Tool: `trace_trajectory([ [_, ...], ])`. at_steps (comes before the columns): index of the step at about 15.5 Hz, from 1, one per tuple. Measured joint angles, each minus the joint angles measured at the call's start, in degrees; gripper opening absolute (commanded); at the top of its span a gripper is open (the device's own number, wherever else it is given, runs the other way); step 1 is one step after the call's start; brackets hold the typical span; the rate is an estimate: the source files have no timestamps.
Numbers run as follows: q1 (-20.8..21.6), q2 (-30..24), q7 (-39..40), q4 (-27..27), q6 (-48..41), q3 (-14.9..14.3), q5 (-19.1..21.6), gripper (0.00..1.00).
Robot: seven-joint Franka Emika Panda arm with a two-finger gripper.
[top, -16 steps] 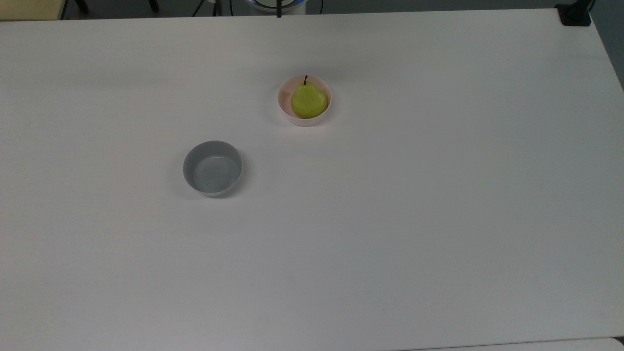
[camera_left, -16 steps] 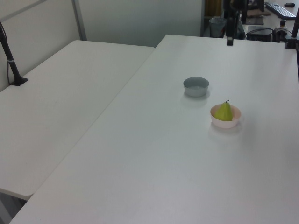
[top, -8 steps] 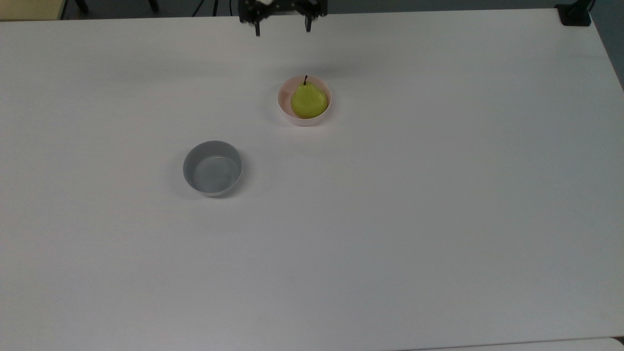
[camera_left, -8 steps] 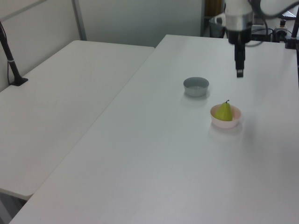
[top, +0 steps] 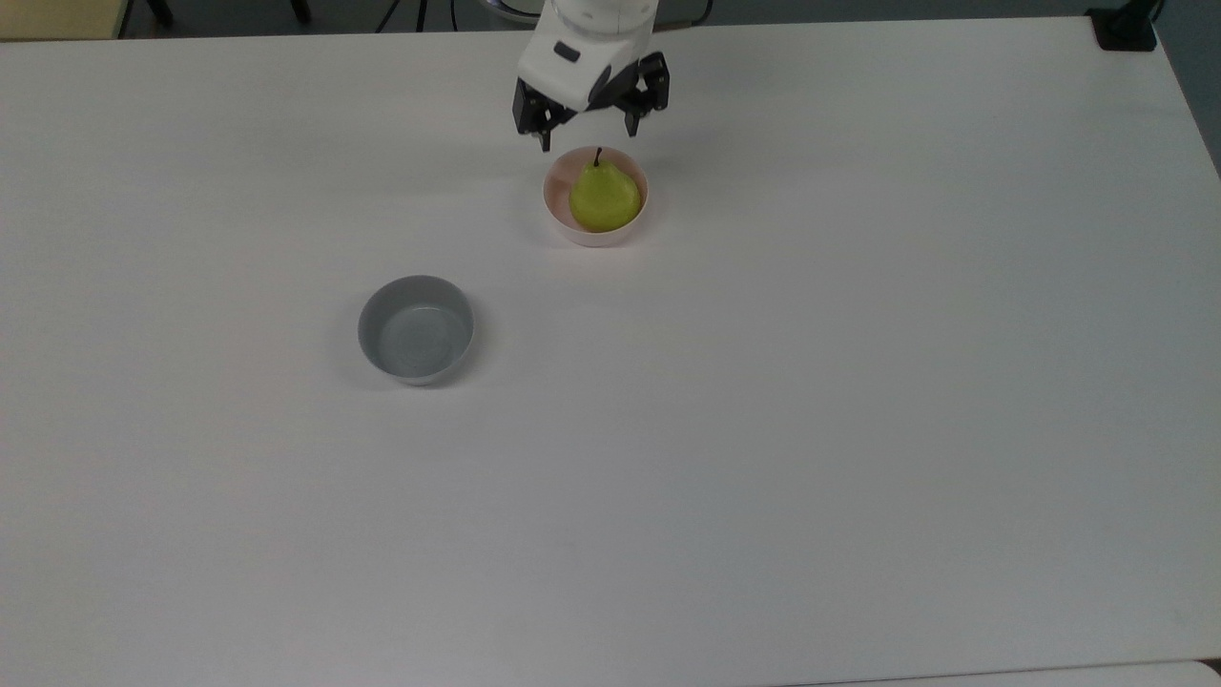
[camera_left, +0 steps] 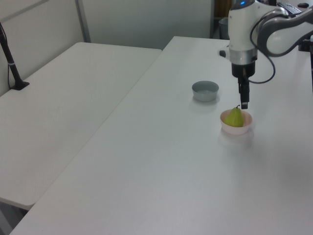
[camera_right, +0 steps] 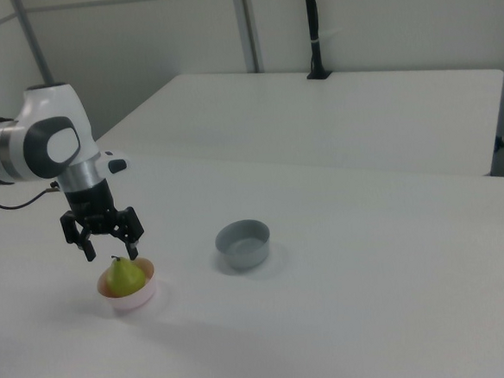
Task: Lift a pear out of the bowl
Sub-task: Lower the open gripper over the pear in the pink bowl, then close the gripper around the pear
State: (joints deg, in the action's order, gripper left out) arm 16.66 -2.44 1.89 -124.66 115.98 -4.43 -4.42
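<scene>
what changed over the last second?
The pincer came in from the top view's top edge and dropped toward the pear, now just above its stem, fingers spread. Nothing grasped yet. The pear, the pink bowl and the grey bowl stayed put.

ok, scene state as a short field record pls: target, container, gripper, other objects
target: pear, yellow-green, stem up, sitting in the pink bowl
container: pink bowl, on the white table
gripper: gripper open, fingers spread, above the pear's stem end, not touching it
grasp: not yet made
other objects: grey bowl, holding nothing, apart from the pink bowl, toward the top view's lower left
second table: white table beside the work table at the left view's left
</scene>
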Motion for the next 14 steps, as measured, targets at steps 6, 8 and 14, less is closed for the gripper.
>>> trace_trajectory([
  [6, 0.00, 4.88, 0.00, -0.06, 4.83, -0.01, 0.00, 1.00],
  [8, 0.00, 5.94, 0.00, -0.06, 5.79, -0.01, 0.00, 1.00],
  [14, 0.22, 7.14, 0.07, -0.05, 6.74, 0.10, 0.00, 0.95],
])
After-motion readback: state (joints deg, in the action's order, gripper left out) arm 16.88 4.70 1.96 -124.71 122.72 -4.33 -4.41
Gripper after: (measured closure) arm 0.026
